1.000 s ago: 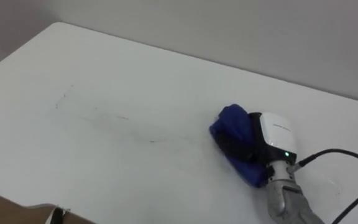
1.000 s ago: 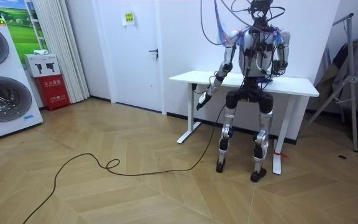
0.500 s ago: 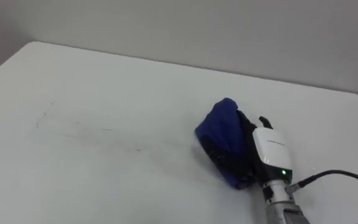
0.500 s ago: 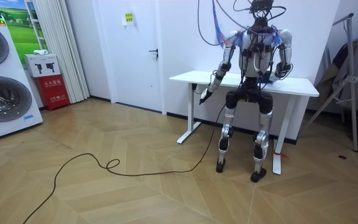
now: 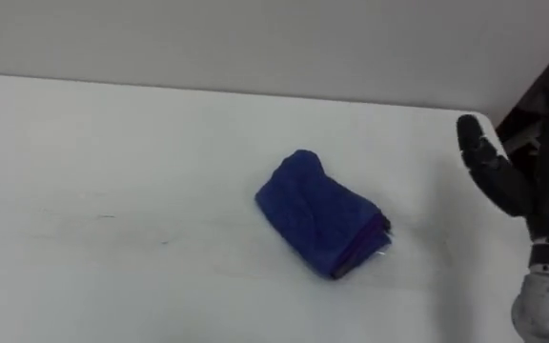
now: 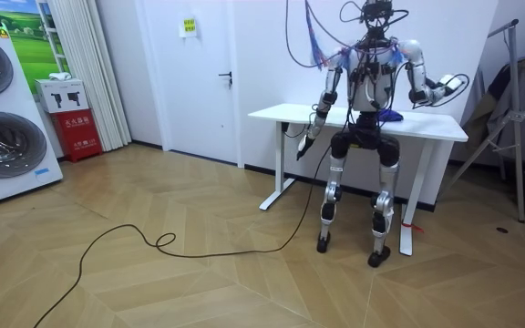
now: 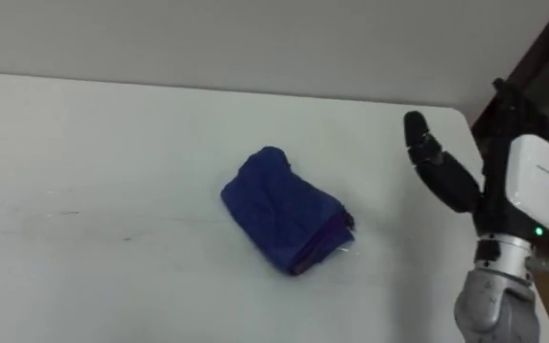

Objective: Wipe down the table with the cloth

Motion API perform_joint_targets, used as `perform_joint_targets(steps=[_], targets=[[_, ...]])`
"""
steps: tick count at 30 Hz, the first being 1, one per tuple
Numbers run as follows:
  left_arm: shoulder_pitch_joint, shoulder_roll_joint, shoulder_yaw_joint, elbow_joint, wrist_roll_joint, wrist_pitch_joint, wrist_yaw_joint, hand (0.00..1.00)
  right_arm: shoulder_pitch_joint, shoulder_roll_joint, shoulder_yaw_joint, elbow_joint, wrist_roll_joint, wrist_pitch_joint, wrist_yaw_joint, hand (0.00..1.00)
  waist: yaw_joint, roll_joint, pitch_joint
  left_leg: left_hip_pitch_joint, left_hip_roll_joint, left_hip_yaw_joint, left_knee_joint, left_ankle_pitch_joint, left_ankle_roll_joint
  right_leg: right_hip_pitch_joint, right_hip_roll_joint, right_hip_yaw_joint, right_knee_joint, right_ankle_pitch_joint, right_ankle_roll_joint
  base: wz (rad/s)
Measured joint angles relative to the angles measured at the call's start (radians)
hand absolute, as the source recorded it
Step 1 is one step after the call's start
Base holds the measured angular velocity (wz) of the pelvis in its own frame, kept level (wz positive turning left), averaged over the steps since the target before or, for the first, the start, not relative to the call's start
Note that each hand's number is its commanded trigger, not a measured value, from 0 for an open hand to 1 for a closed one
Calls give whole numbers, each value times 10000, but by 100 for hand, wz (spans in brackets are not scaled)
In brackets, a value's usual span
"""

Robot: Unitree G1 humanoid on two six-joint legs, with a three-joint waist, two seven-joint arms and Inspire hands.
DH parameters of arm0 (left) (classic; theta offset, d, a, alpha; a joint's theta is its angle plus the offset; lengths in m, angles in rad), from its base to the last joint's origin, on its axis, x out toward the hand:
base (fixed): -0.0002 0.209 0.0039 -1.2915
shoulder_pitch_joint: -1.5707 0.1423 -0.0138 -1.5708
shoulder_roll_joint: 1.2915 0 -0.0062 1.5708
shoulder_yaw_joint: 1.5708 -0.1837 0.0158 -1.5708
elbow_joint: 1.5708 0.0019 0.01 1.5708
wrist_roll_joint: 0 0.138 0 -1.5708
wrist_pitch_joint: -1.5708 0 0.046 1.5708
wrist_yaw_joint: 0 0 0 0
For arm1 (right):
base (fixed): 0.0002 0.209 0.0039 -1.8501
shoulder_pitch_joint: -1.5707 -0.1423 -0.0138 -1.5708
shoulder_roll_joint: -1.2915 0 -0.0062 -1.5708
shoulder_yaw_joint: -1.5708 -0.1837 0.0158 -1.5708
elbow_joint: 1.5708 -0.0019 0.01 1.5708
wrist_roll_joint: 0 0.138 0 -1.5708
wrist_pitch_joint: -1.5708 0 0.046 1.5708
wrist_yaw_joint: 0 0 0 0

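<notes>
While right hand (image 7: 446, 179) hovers, blue cloth (image 5: 320, 214) (plush, bunched) lies loose.

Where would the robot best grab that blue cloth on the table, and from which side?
Probably the raised hump in the middle of the blue cloth, from above and the right: it lies bunched on the table, and the open right hand hangs there.

The right hand (image 5: 499, 179) comes off the blue cloth (image 5: 319, 215) and swings out to the right. Its fingers are straight now, up by the right edge of the table (image 5: 112, 133), well apart from the cloth. The cloth, under the palm a moment ago, lies uncovered in a rumpled fold. In the room view the right arm lifts out toward the room view's right. The head camera has swung right too.
</notes>
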Motion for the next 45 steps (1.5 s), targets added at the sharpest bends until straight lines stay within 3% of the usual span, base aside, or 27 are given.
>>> perform_joint_targets(steps=[7,15,20,24,26,28,32,36,40,45], targets=[[80,-5,430,122,-8,34,-20,0,287,-7,-1363,973,1586,187,-710,0,-505,-3,-2,31,13,153,-18,-18,1,-62,16,125,1,0,0,-6],[7,1,756,91,-28,142,-88,0,536,-10,-2190,3585,4069,895,-786,0,-899,-91,22,2,28,217,21,-48,-5,-115,18,197,44,-1,-1,-2],[91,79,1165,130,-26,175,-117,0,870,-18,-2591,5590,5487,949,-1054,0,-948,-113,-55,20,56,325,18,-72,-5,-204,36,283,165,-9,3,-5],[221,67,1211,199,-26,250,-115,0,925,-8,-2712,7648,6756,961,-1049,0,-1086,-158,-36,5,68,314,22,-125,-12,-175,45,271,148,-9,3,0],[342,33,1214,238,-266,320,-122,0,1009,4,-2878,8768,8048,1130,-893,0,-1163,-156,-93,32,75,315,72,-184,-11,-121,52,285,148,-26,24,0],[399,32,1311,252,-270,325,-167,0,1122,13,-3053,9460,9025,1222,-706,0,-1198,-126,-85,53,75,265,85,-203,-10,-73,52,260,144,-34,34,7],[399,14,1535,657,-248,452,-219,0,1394,197,-3527,10500,9454,1512,-108,0,-1441,-73,-107,-16,80,135,107,-244,-57,-54,53,289,132,-65,53,7],[300,-36,1393,826,-206,487,-237,0,1564,540,-3231,10826,9098,1638,413,0,-1426,-33,-111,-10,81,114,129,-225,-26,-33,49,228,155,-65,53,0],[76,-46,870,1007,-187,537,-360,0,1368,599,-1620,10965,7214,2038,990,0,-1123,88,-127,-27,82,134,264,-296,-15,-12,41,195,157,-64,52,-2],[-221,-90,-43,1500,-164,535,-341,0,516,636,-226,10854,5666,2024,1208,0,-736,325,-70,-32,81,60,275,-295,-15,45,48,139,112,-63,52,4]])
